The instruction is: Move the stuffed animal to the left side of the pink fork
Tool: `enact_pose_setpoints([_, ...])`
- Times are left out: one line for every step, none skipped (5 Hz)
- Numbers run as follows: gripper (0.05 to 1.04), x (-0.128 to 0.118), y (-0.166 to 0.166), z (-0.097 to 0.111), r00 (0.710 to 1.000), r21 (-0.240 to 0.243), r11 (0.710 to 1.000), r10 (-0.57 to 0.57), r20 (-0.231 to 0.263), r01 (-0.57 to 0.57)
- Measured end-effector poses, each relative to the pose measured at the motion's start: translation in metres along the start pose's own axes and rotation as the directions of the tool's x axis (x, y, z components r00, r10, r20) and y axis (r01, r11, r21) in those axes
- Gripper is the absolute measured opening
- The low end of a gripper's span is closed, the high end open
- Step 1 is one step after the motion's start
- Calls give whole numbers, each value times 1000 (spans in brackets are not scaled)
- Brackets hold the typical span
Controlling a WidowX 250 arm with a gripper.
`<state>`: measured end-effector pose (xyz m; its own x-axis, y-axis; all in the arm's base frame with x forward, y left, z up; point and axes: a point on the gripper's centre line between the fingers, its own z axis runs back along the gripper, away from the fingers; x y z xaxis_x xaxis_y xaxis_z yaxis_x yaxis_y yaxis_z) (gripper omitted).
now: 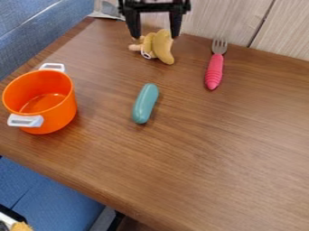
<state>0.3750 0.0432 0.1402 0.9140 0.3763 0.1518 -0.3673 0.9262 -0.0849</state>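
In the camera view, the claw (156, 38) is spread astride the yellow stuffed animal (161, 46) near the back of the surface (211, 149), presumably so its fingers can close from both sides or let go cleanly. The toy is to the left of the pink fork (214, 71), with bare wood between them, likely room enough for a closer placement.
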Motion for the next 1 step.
enact_pose_setpoints([1000,-7,4,8,999,-35,999,-13,31,14])
